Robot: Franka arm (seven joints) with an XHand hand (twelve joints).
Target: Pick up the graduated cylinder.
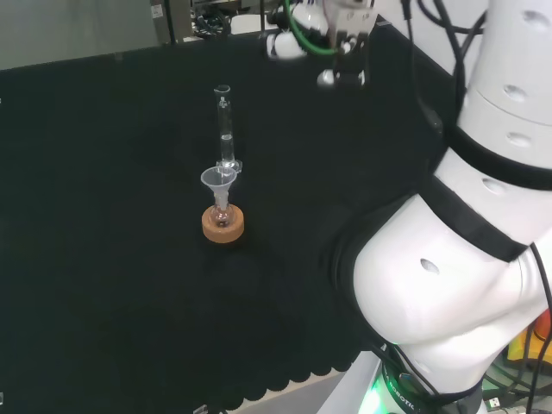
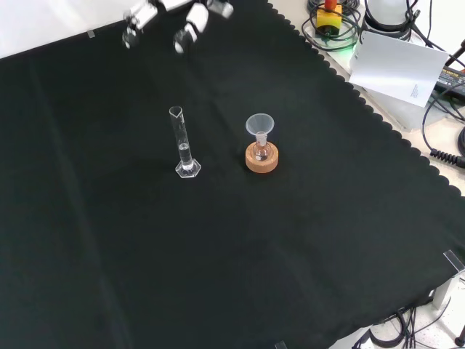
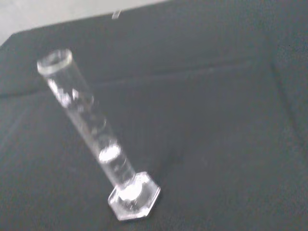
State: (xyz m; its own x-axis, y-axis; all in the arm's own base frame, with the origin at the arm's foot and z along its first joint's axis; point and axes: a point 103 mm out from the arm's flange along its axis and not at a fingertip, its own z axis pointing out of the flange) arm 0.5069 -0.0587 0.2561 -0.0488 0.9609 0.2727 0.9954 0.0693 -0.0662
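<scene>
The graduated cylinder (image 1: 224, 129) is a slim clear tube on a hexagonal foot, upright on the black cloth (image 1: 103, 259). In the front view the cylinder (image 2: 182, 142) stands left of a small flask. The wrist view has the cylinder (image 3: 91, 125) close and unobstructed, with nothing around it. My hand (image 1: 341, 52) hangs above the cloth, well to the right of the cylinder in the head view. In the front view the hand (image 2: 186, 29) is at the top edge, far behind the cylinder. Its fingers (image 2: 131, 33) point down, relaxed, and hold nothing.
A small flask with a clear funnel in its neck rests on a cork ring (image 1: 222, 224), close in front of the cylinder in the head view; the ring (image 2: 261, 158) is to its right in the front view. Beyond the cloth's scalloped edge lie a white sheet (image 2: 398, 67) and cables (image 2: 443, 145).
</scene>
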